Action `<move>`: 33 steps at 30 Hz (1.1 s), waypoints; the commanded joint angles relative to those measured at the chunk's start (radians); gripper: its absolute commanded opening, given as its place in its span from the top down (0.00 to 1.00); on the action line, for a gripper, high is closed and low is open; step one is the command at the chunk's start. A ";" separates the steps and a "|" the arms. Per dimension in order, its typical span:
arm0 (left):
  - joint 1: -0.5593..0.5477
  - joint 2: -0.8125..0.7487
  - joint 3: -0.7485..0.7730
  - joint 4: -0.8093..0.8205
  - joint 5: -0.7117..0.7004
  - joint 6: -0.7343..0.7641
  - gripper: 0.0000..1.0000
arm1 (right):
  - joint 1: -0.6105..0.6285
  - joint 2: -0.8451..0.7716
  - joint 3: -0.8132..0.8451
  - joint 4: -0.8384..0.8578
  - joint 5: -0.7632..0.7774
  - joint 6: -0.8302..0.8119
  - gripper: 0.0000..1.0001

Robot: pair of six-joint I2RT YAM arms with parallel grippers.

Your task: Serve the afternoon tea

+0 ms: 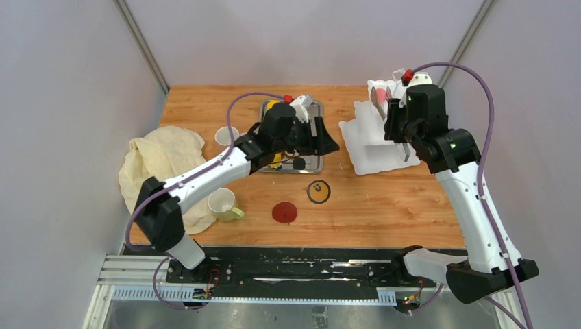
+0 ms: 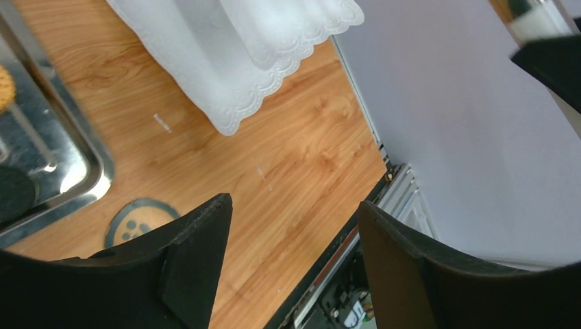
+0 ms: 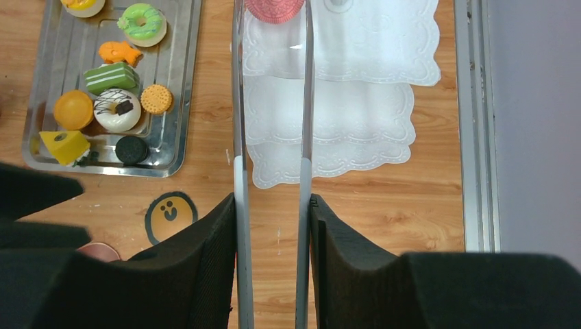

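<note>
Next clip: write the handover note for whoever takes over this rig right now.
Left gripper: open, empty, beside the steel tray.
Right gripper: shut on the metal tongs, which pinch the pink disc above the white stand.
Other pastries, green donut included, lie in the tray; none seen on the stand.
Both mugs and both coasters sit apart on the table.
To do: place the disc, transfer pastries, probably set mugs on coasters.
</note>
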 commanded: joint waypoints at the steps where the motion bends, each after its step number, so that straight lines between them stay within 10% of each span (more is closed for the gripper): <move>1: 0.006 -0.145 -0.088 -0.078 -0.051 0.132 0.28 | -0.019 -0.004 -0.024 0.105 0.073 0.035 0.99; 33: 0.006 -0.398 -0.252 -0.158 -0.174 0.209 0.28 | -0.019 0.002 -0.110 0.199 0.104 0.086 0.54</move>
